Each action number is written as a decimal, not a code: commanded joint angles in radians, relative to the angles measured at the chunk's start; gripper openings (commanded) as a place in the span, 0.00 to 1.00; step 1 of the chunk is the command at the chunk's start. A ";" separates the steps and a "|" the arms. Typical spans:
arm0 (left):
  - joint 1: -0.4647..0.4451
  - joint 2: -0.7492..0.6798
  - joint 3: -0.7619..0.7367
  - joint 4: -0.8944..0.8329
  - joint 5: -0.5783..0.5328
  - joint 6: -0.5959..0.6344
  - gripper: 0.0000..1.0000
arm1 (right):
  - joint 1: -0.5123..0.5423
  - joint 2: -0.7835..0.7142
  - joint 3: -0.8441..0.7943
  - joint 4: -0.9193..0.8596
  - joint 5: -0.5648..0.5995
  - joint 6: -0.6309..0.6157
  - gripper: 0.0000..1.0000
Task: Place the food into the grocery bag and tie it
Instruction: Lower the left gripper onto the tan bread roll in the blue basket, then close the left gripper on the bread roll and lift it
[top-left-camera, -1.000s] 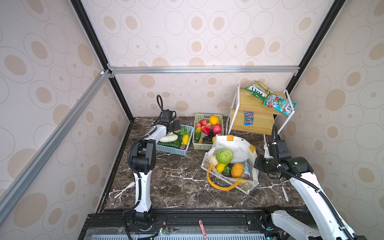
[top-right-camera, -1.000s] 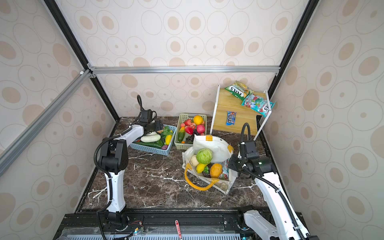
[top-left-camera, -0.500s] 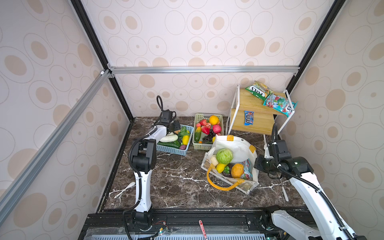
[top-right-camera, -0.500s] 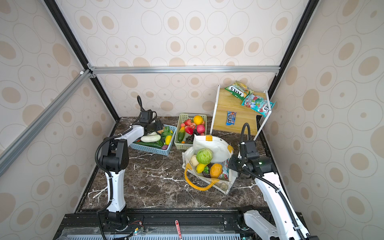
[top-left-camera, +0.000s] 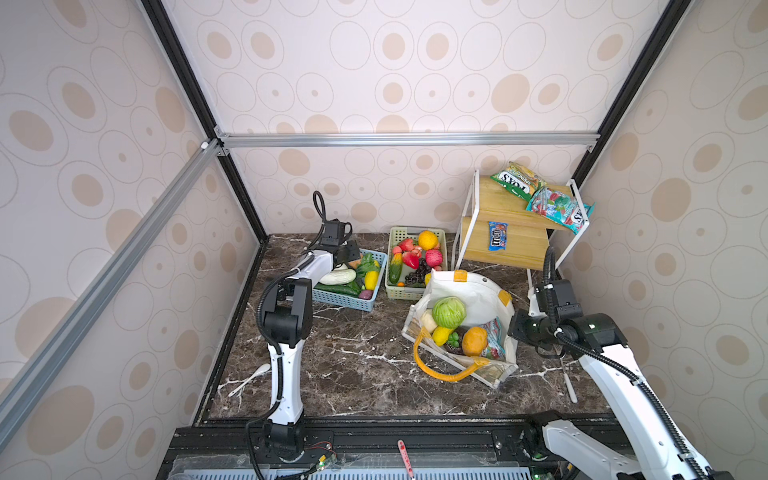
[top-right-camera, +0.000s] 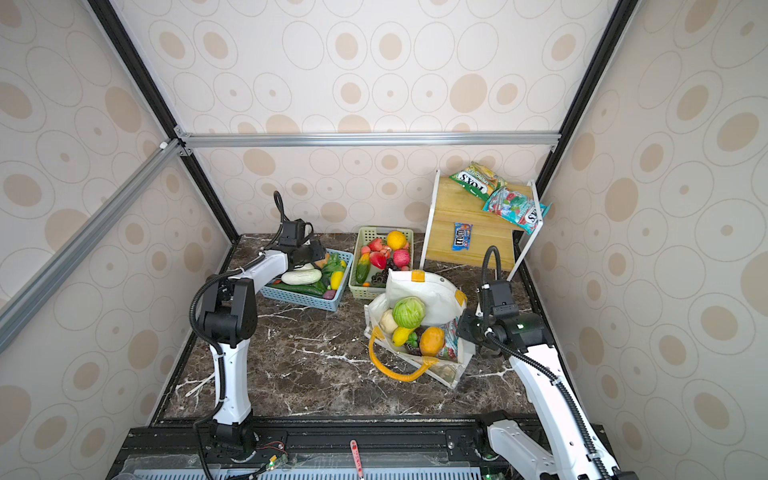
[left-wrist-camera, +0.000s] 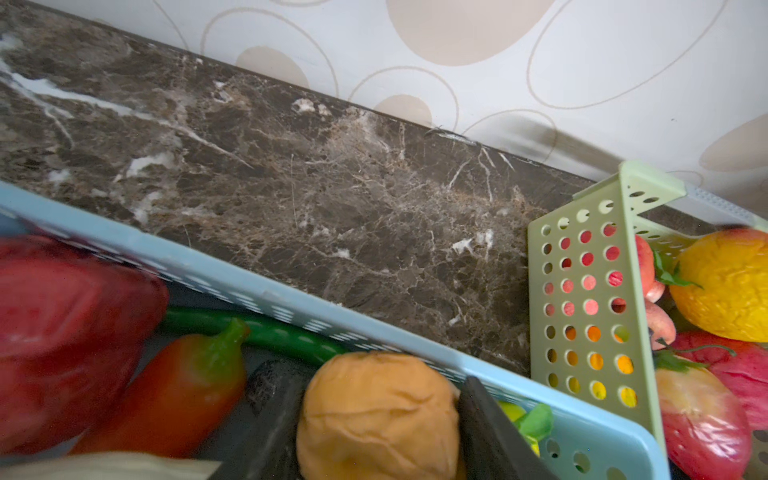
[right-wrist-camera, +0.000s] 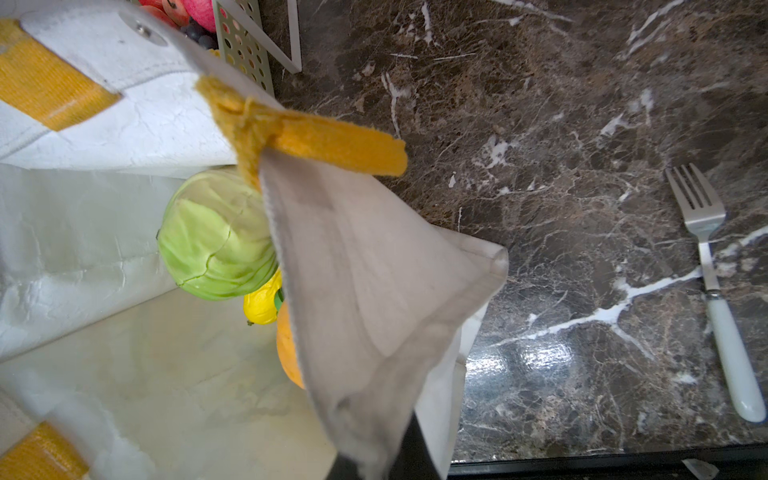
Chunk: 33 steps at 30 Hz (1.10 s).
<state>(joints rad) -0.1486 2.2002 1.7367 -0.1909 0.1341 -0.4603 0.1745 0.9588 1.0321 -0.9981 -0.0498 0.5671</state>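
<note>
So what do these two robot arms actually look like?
The left arm and right arm have smooth white shells with chunky black joints. A black ribbed cable hose runs along each, and a small black camera box sits at each wrist. The left gripper's fingers are dark, flat blades. A small green light glows on a right-arm joint.

Left gripper (left-wrist-camera: 370, 380): jaws narrowed over the blue basket (left-wrist-camera: 249, 286) by the bench's back edge. Fingers (left-wrist-camera: 490, 428) now close either side of the tan round piece (left-wrist-camera: 378, 419); firm contact unclear.
</note>
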 joint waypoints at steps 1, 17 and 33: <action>0.017 -0.063 -0.010 -0.007 -0.015 0.017 0.50 | 0.000 -0.013 0.003 -0.019 -0.004 0.015 0.09; 0.018 -0.133 -0.047 -0.032 -0.022 0.048 0.50 | 0.000 -0.028 -0.019 -0.010 -0.016 0.016 0.09; 0.017 -0.261 -0.128 -0.010 0.001 0.009 0.44 | 0.000 -0.038 -0.014 -0.017 -0.015 0.010 0.09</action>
<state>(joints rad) -0.1410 2.0090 1.6073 -0.2073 0.1253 -0.4423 0.1745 0.9348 1.0225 -0.9951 -0.0566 0.5720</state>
